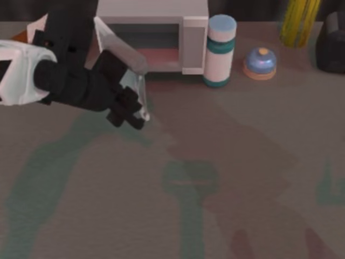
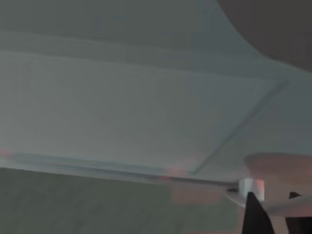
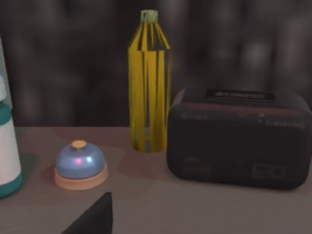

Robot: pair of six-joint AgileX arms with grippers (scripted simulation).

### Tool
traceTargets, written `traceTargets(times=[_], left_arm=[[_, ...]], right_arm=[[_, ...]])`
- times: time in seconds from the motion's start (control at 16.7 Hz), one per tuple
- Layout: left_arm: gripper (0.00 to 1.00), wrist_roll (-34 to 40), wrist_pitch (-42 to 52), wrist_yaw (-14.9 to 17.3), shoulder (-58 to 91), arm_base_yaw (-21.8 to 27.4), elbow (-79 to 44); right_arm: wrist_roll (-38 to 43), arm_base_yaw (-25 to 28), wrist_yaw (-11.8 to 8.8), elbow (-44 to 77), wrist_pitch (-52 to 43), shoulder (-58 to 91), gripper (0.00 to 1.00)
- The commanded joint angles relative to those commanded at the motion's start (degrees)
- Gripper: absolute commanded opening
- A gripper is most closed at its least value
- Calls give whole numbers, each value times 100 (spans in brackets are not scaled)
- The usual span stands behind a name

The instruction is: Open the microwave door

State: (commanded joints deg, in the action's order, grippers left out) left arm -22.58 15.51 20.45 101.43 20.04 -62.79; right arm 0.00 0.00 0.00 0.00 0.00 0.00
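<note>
Boxy white microwave (image 1: 153,32) sits at the table's back edge, left of centre, with its white-framed grey-window door (image 1: 123,65) swung out toward the left and the pinkish cavity exposed. Left gripper (image 1: 132,110) is at the door's free edge; can't tell how far its fingers are apart or whether they clamp the edge. Right arm isn't in the top view. Door looks rigid, light, hinge-guided and smooth, so best held at the free edge.

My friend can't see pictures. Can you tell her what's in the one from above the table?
The left gripper is at the edge of the microwave door, which is swung open from the white microwave at the back of the table. To the right stand a white and teal bottle, a blue bell, a yellow bottle and a black box.
</note>
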Motion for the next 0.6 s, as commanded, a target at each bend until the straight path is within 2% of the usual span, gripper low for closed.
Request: traceTargets(times=[0.36, 0.6], left_arm=[[0, -458, 166, 265, -37, -214, -22], [0, -510, 192, 294, -35, -238, -17]], right_arm=[[0, 0, 0, 0, 0, 0, 100], [0, 0, 0, 0, 0, 0, 100]])
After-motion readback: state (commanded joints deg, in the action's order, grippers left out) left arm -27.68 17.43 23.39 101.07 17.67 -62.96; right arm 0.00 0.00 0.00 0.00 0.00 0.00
